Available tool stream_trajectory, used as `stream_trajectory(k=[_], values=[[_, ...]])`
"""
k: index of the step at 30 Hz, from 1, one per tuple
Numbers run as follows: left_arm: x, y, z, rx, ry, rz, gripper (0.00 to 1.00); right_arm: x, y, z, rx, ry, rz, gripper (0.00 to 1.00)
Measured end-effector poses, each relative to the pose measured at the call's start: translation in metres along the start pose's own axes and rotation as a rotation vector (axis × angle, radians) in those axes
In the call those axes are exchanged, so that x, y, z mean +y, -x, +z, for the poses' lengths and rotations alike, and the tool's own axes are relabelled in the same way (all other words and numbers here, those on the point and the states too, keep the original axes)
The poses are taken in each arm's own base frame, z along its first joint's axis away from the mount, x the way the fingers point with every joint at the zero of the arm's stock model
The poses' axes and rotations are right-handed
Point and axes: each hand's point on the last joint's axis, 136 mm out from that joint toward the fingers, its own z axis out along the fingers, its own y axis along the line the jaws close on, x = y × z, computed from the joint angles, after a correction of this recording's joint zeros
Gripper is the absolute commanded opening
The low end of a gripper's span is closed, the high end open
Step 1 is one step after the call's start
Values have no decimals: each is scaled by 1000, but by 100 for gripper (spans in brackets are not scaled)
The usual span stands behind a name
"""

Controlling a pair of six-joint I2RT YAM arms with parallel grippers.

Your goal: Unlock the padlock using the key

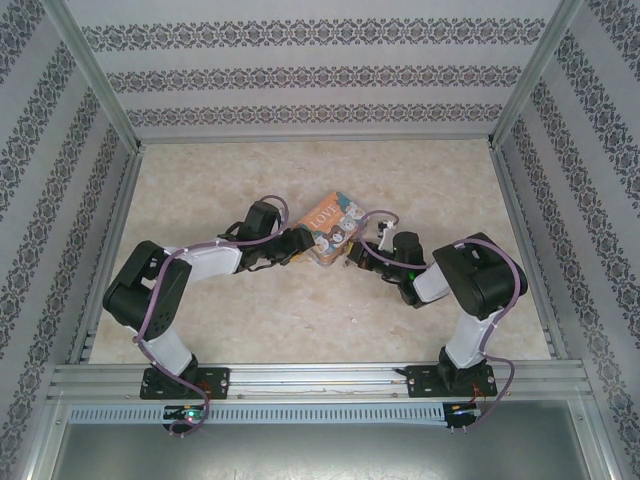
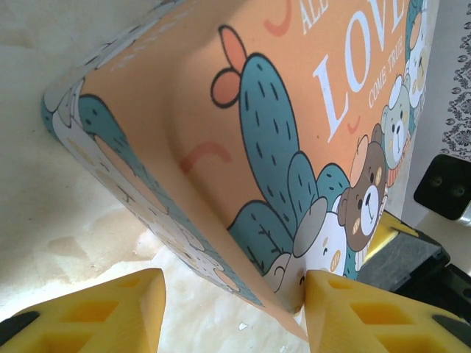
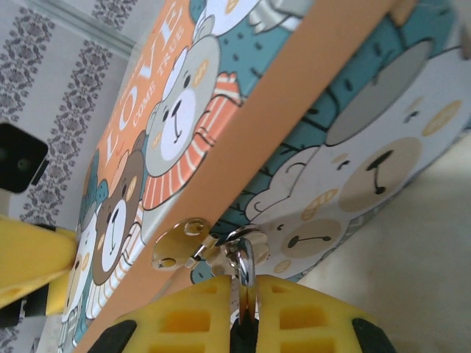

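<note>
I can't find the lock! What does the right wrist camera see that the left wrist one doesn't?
Right wrist: a gold clasp on the box and the silvery top of the padlock, pinched in the right hand. Left wrist: a big cactus with an orange bud, and the half-open left hand. Both: the lid with LOVE and bears.

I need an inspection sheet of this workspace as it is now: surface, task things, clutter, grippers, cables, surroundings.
Surface: beige marbled tabletop, faintly stained.
Job's things: padlock hangs at the gold clasp of the LOVE box; its silvery shackle is visible, its body hidden between the fingers. Whether a key is in it, cannot tell.
Clutter: nothing seen.
Grippers: left gripper half open, straddling a box corner, one finger touching it; right gripper shut on the shackle.
Cables: purple cables run along both arms.
Surroundings: patterned walls, aluminium frame.
</note>
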Motion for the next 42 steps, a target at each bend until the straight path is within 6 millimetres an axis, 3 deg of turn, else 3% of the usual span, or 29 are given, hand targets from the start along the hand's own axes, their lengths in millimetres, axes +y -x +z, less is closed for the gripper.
stream_trajectory(k=[11,19,28,35,42], values=[[-3,-3,4,4,-10,12,51,-7,17,2,-38,-1,32,0],[-4,-3,5,7,-13,13,51,-11,47,-6,-146,6,46,0],[-4,-3,5,7,-13,13,51,-15,48,-5,-153,5,61,0],[-5,-2,4,8,-11,12,52,-17,54,-21,-182,-15,47,0],[-4,-3,-1,11,6,6,54,-6,59,-34,-196,-11,11,0]])
